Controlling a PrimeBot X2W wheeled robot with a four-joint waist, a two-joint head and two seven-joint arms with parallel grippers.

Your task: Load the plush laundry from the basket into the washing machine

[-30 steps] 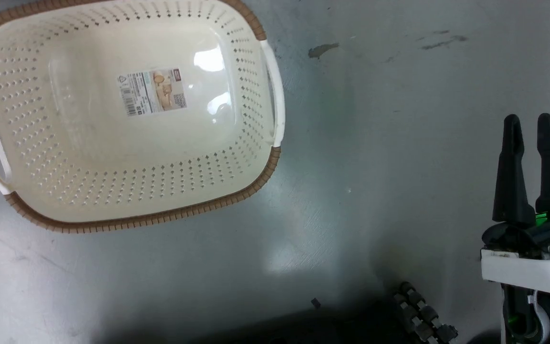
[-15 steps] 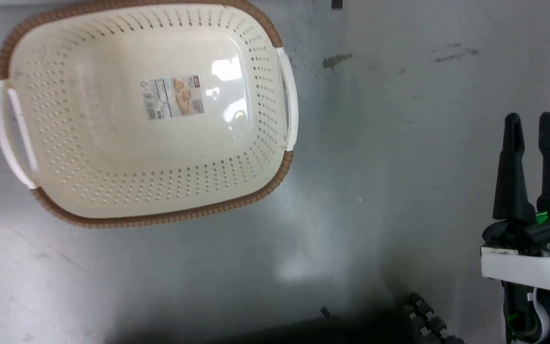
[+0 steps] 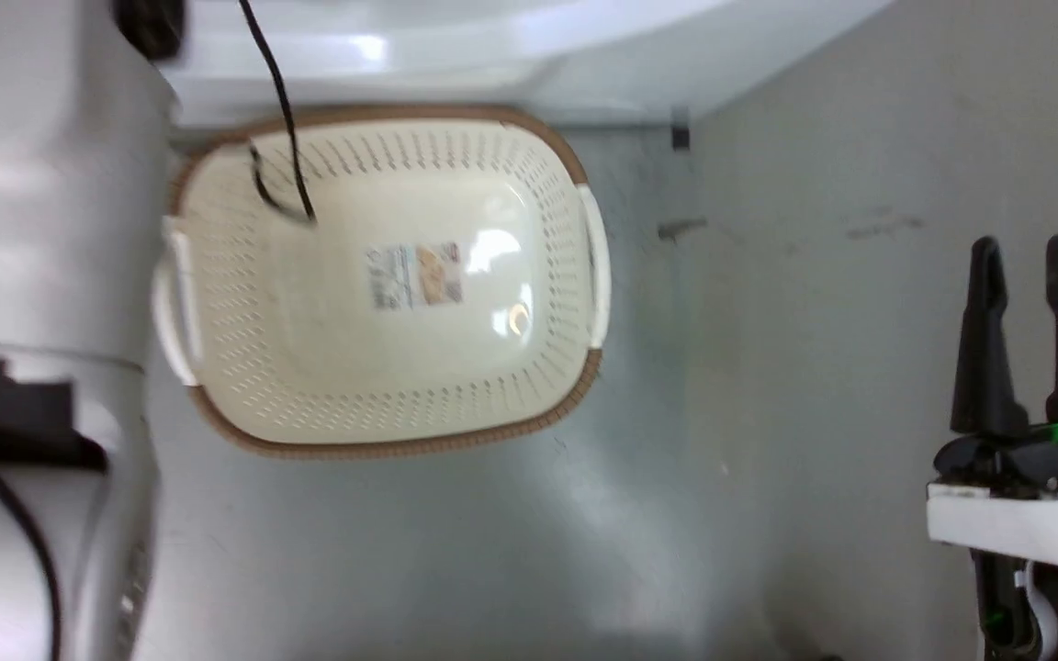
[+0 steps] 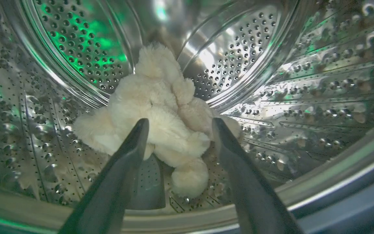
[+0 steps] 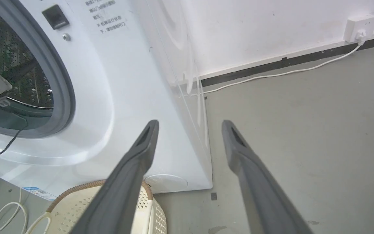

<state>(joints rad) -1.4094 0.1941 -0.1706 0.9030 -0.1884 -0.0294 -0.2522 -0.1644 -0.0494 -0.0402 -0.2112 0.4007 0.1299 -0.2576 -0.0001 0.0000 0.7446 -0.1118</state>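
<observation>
The plush laundry (image 4: 151,107), a fluffy cream bundle, lies on the floor of the washing machine's steel drum (image 4: 239,61). My left gripper (image 4: 179,125) is open inside the drum, its fingers spread just in front of the plush and holding nothing. The basket (image 3: 309,376) sits on the grey floor below the washing machine's white front (image 3: 419,55), with just a label on its floor. It also shows as the basket (image 5: 76,208) at the foot of the washing machine (image 5: 118,81). My right gripper (image 3: 1029,266) hangs open over bare floor at the right, also seen as the right gripper (image 5: 188,125).
My pale left arm (image 3: 33,275) fills the left edge of the head view, with a black cable (image 3: 276,101) hanging over the basket. A white wall socket (image 5: 360,24) and its cord (image 5: 271,76) run along the wall to the right of the machine.
The camera has tilted up, so the basket looks smaller and farther right, and the washer's front and my left arm have come into view. The left gripper has opened. The right gripper is unchanged.
</observation>
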